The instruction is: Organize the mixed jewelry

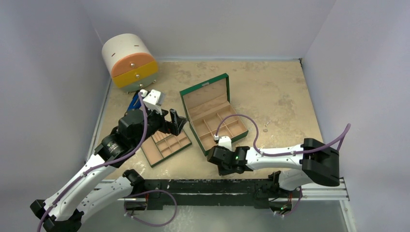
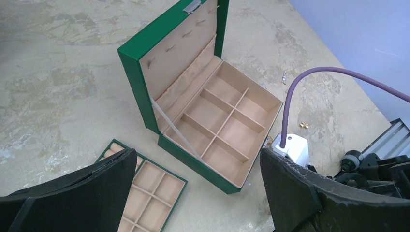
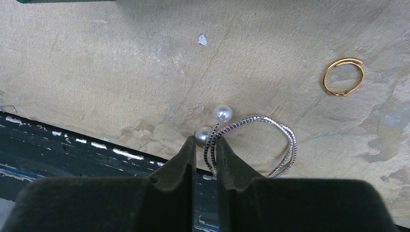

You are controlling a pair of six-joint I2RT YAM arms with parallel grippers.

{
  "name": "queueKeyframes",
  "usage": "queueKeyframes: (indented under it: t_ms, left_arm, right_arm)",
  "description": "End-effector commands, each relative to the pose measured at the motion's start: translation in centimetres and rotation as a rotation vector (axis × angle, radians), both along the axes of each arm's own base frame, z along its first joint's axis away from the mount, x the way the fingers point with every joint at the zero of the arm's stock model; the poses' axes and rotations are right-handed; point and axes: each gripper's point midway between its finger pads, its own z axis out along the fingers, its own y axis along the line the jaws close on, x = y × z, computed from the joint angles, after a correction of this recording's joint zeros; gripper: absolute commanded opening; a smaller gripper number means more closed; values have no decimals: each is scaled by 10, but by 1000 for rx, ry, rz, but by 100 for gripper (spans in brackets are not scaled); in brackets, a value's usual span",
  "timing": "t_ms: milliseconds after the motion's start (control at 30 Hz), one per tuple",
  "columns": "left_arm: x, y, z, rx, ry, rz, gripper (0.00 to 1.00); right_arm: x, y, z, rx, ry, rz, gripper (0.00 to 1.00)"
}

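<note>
My right gripper (image 3: 205, 142) is low at the table's near edge, its jaws nearly together around the band of a thin silver ring-like piece (image 3: 285, 133) tipped with two pearls (image 3: 223, 112). A gold ring (image 3: 343, 77) lies apart, up to the right. In the top view this gripper (image 1: 223, 166) sits just in front of the open green box (image 1: 212, 113). My left gripper (image 2: 197, 153) is open and empty, held by the box's left side, above the removed green tray (image 2: 179, 180). Tiny gold earrings (image 2: 304, 125) lie right of the box.
A round cabinet with orange and yellow drawers (image 1: 129, 63) stands at the back left, with a blue-handled tool (image 1: 133, 102) in front of it. A small silver piece (image 1: 266, 125) lies right of the box. The dark front rail (image 3: 72, 159) runs just under my right fingers.
</note>
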Motion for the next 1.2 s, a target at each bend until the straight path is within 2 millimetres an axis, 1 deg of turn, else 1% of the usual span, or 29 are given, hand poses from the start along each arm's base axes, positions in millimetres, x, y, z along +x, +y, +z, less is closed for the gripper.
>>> queueKeyframes:
  t_ms: [0, 100, 233, 333, 567, 767, 900, 1067, 1167]
  left_arm:
    - [1, 0, 11, -21, -39, -6, 99]
    - [2, -1, 11, -22, -39, -8, 99]
    - [1, -1, 12, -24, -41, -9, 99]
    - [1, -1, 12, -24, -41, -10, 99]
    - [2, -1, 12, -22, -42, -9, 99]
    - [2, -1, 11, -17, -39, -7, 99]
    - [2, 0, 10, -9, -38, -5, 99]
    - [2, 2, 9, -5, -39, -1, 99]
    - [2, 2, 8, 0, -39, 2, 99]
  right_arm:
    - [9, 6, 13, 16, -49, -32, 11]
    - [10, 7, 18, 23, -57, -23, 0]
    - [13, 6, 27, 16, -74, -23, 0]
    - [16, 5, 37, 21, -91, -29, 0]
    - [21, 5, 69, 50, -130, -19, 0]
    - [45, -3, 111, 32, -276, -20, 0]
    - [62, 1, 144, 53, -361, 1, 0]
    - [86, 3, 172, 76, -434, 23, 0]
    - [103, 1, 183, 80, -463, 28, 0]
